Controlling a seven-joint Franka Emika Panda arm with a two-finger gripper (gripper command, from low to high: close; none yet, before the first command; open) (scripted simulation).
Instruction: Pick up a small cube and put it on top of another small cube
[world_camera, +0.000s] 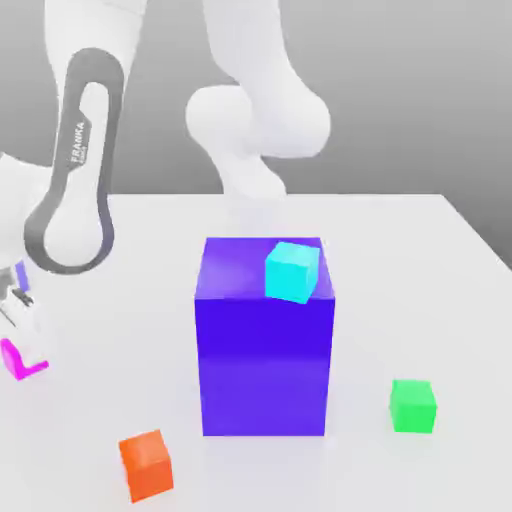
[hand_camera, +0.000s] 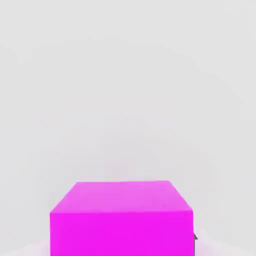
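I am working in a simulated test scene, not a real room. A plain white table (world_camera: 420, 260) stands before a flat grey backdrop with no walls or furniture. The white Franka arm (world_camera: 75, 160) and flat-coloured blocks, such as the big purple block (world_camera: 262, 360), look rendered, smooth and textureless.

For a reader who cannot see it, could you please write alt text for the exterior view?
A white robot arm reaches down at the exterior view's left edge, beside a magenta cube. A cyan cube sits atop a big blue-purple block; orange cube and green cube rest on the white table.
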